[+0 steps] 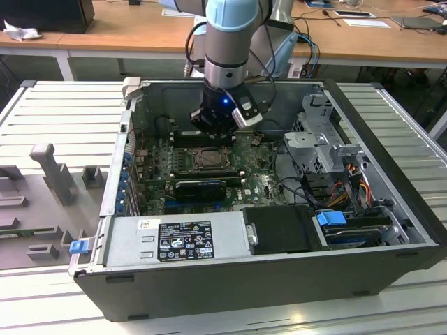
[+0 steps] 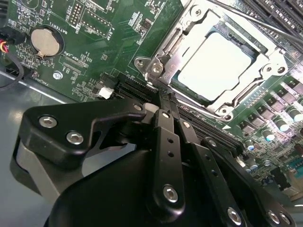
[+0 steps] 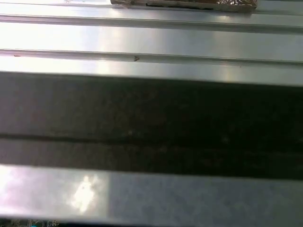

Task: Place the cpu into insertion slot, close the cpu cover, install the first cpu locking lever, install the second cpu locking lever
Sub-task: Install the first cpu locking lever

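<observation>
We judge the first two steps done — the cpu [image 2: 215, 64] sits in the insertion slot [image 2: 246, 45] with the cpu cover [image 2: 177, 47] down over it — while our gripper [image 2: 166, 94], fingers pinched together and empty, hangs just beside the socket's corner, levers seemingly left

In the exterior view the arm's upper part ran off the top edge, and the gripper [image 1: 215, 125] covered the board behind the insertion slot [image 1: 207, 160]; its fingertips were lost against the dark parts beneath. The cpu could not be made out there, the slot being too small. In the second wrist view the gripper's black linkage [image 2: 161, 156] hid the near part of the green circuit board [image 2: 94, 42], and the cpu cover [image 2: 163, 52] was cut by the top edge. The first wrist view gave blurred pale and dark bands [image 3: 151, 123], which could not be identified
</observation>
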